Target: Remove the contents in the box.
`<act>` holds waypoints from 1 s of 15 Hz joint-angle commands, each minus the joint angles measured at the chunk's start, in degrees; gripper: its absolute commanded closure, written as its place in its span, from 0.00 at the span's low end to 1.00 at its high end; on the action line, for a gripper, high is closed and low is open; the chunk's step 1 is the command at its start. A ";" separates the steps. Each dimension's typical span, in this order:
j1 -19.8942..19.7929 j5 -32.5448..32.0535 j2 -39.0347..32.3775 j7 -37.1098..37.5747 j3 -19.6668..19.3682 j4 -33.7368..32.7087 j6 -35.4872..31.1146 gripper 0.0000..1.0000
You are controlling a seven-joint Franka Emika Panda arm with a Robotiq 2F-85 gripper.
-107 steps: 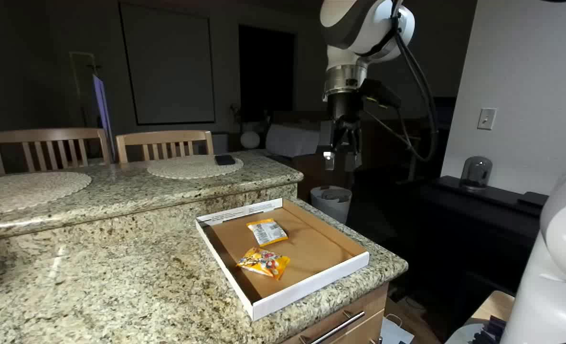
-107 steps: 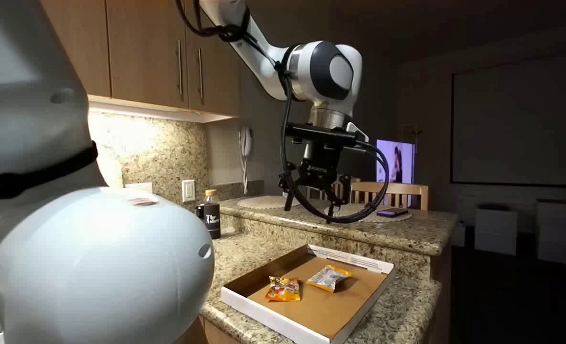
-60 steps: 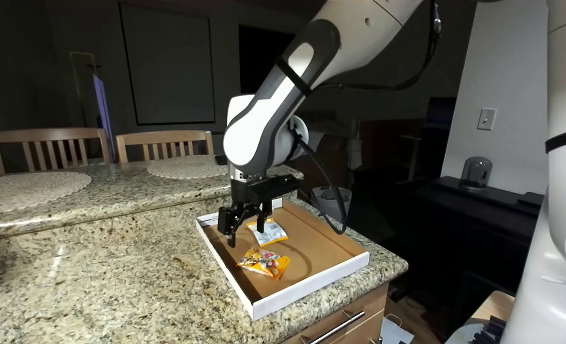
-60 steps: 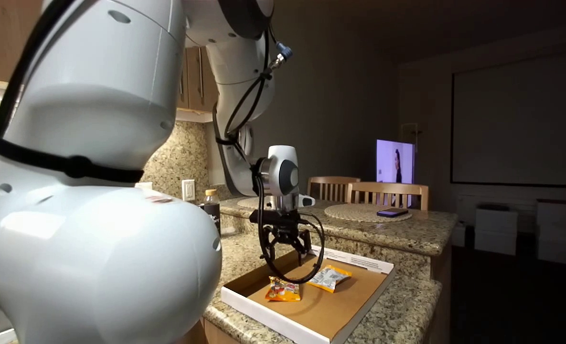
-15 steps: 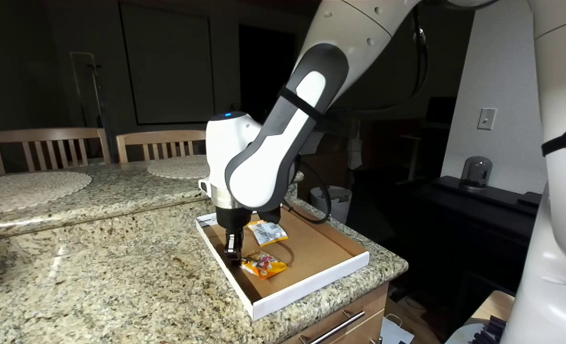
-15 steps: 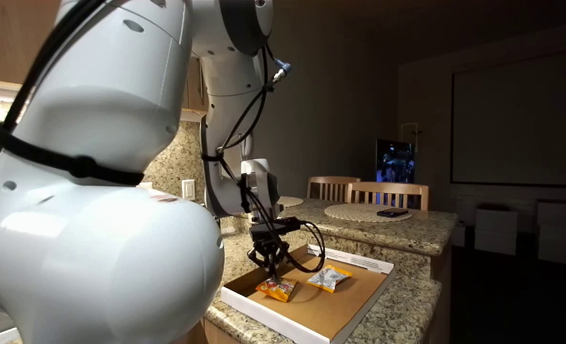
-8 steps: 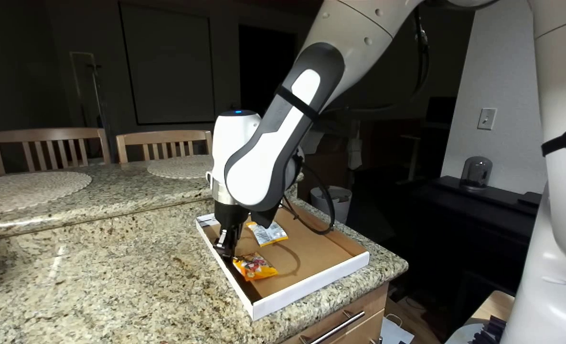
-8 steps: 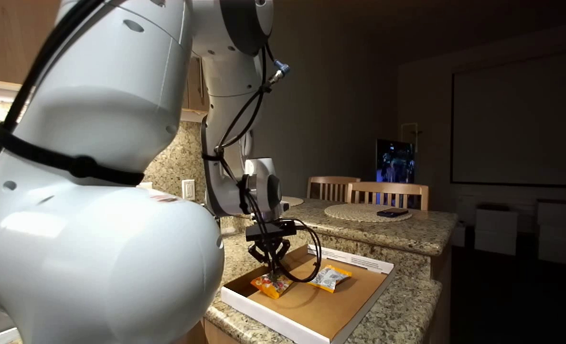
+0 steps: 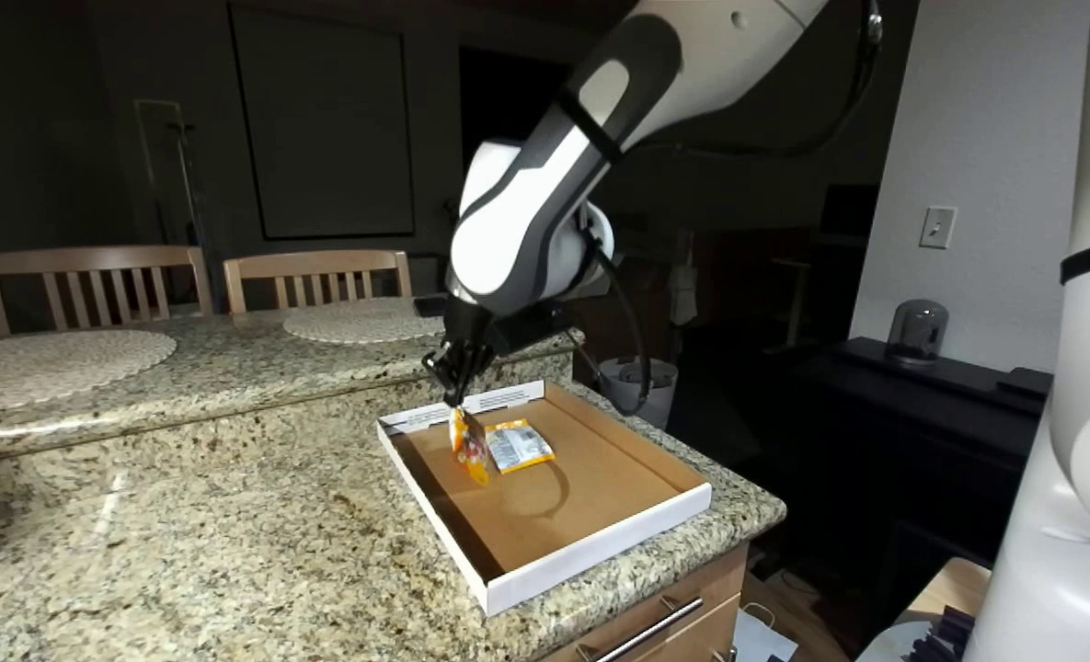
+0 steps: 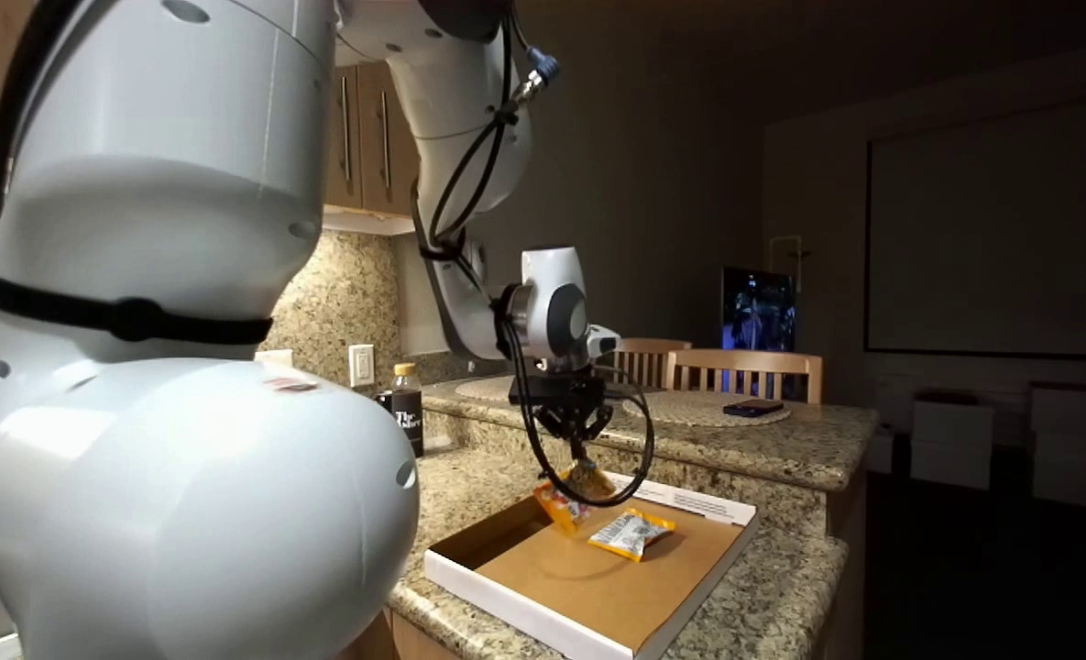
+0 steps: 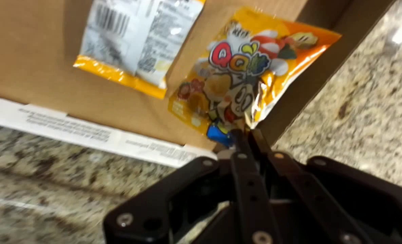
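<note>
You've got the gripper (image 11: 248,134) clenched on one edge of the orange packet (image 11: 245,69), which hangs just below it over the box (image 9: 600,549), white-faced packet (image 9: 521,448) lower, off to the gripper's side on the box floor.

granite counter (image 9: 259,552) | lower: shallow box (image 9: 604,478), bottle (image 10: 406,409) | raised: two placemats (image 9: 57,363)
</note>
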State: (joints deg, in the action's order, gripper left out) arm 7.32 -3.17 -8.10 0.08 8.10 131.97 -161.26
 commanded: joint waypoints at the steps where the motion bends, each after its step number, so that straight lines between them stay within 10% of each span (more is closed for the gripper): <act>1: -2.34 3.80 6.44 0.09 -1.89 -3.45 5.67 0.92; 10: -2.14 5.01 4.80 -3.03 -3.13 -10.58 19.41 0.95; 11: -2.00 7.41 3.93 -5.30 -2.60 -10.41 21.65 0.69; 15: -1.67 13.06 -1.43 -6.98 -0.91 -12.26 26.61 0.56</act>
State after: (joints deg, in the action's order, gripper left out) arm 5.59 6.29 -6.02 -5.25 6.28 121.69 -138.23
